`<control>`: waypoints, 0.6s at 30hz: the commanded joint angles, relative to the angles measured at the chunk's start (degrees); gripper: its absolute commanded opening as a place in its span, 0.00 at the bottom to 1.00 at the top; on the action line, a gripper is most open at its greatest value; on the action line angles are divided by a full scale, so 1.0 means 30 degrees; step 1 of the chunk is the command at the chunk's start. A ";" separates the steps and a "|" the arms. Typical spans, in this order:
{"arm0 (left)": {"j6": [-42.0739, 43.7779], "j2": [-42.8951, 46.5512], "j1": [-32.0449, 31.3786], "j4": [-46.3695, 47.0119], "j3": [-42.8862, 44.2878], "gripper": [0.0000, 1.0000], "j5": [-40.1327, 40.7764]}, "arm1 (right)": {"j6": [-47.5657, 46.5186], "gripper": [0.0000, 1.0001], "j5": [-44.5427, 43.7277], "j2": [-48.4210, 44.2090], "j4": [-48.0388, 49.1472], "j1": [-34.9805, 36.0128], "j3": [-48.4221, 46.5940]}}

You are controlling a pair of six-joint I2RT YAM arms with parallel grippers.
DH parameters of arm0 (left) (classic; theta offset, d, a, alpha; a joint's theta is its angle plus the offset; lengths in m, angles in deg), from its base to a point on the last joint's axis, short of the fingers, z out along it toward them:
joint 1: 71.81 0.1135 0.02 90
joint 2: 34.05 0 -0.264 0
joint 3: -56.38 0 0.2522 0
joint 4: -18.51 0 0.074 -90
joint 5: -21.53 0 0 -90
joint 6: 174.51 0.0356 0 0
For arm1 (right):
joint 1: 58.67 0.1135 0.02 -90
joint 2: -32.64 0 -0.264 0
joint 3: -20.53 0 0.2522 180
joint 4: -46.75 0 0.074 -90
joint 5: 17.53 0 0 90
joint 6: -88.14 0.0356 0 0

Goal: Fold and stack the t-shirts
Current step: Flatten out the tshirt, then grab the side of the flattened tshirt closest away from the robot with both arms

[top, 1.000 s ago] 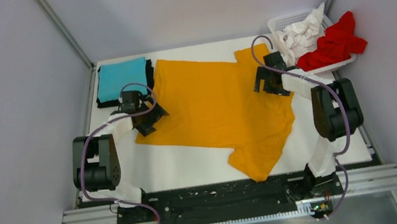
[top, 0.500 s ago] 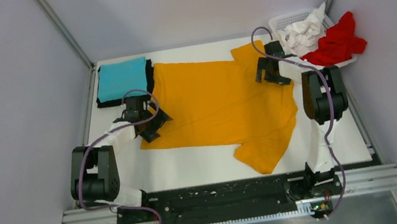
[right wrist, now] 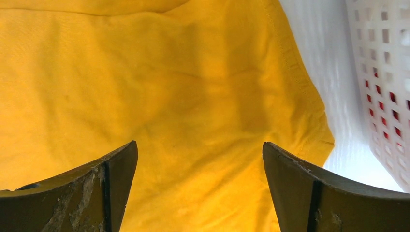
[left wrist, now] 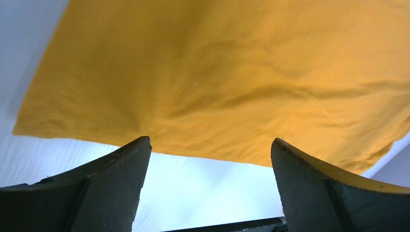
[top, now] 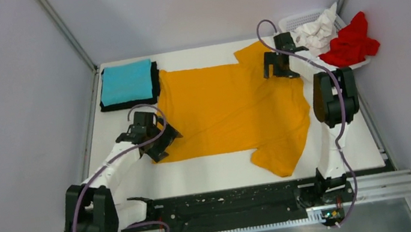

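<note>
A mustard-orange t-shirt (top: 232, 106) lies spread flat on the white table; it also shows in the left wrist view (left wrist: 232, 72) and the right wrist view (right wrist: 159, 87). My left gripper (top: 157, 140) is open and empty at the shirt's near left corner, its jaws over the hem. My right gripper (top: 279, 64) is open and empty above the far right sleeve. A folded turquoise t-shirt (top: 125, 81) sits on a folded black t-shirt (top: 155, 80) at the far left. A white t-shirt (top: 316, 32) and a red t-shirt (top: 351, 44) lie crumpled in the basket.
A white plastic mesh basket (top: 293, 20) stands at the far right corner; its wall shows in the right wrist view (right wrist: 382, 58). Grey walls close in the table on three sides. A black rail (top: 233, 200) runs along the near edge.
The orange shirt was turned a little. My left gripper moved nearer along the left hem, my right gripper moved farther toward the back sleeve.
</note>
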 commanded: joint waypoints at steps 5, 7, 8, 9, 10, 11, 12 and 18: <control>-0.0238 0.2856 0.0463 -0.5213 0.1985 0.99 0.6092 | -0.0826 0.99 0.0823 -0.6225 0.0640 0.2745 0.1516; -0.0615 0.3294 0.0979 -0.6549 0.1513 0.99 0.7173 | -0.0398 0.99 0.0822 -0.7464 0.1341 0.3649 0.2977; -0.0854 0.3532 0.1239 -0.6912 0.1259 0.99 0.7626 | -0.0046 0.99 0.0899 -0.8052 0.1651 0.4004 0.3713; -0.1026 0.3811 0.1462 -0.7100 0.0890 0.99 0.7987 | 0.0350 0.99 0.1019 -0.8572 0.1906 0.4363 0.4549; -0.1088 0.4055 0.1692 -0.7123 0.0547 0.98 0.8098 | 0.0710 0.99 0.1059 -0.9135 0.2132 0.4654 0.5331; -0.1107 0.4294 0.1867 -0.6951 0.0175 0.98 0.8079 | 0.1060 0.99 0.1031 -0.9649 0.2248 0.4946 0.6040; -0.1150 0.4481 0.1977 -0.6691 -0.0245 0.96 0.8102 | 0.1257 0.99 0.1013 -1.0094 0.2336 0.5181 0.6725; -0.1047 0.3917 0.2302 -0.3999 -0.1311 0.80 0.6241 | 0.2109 0.99 -0.0072 -1.2511 0.2437 0.5643 0.9927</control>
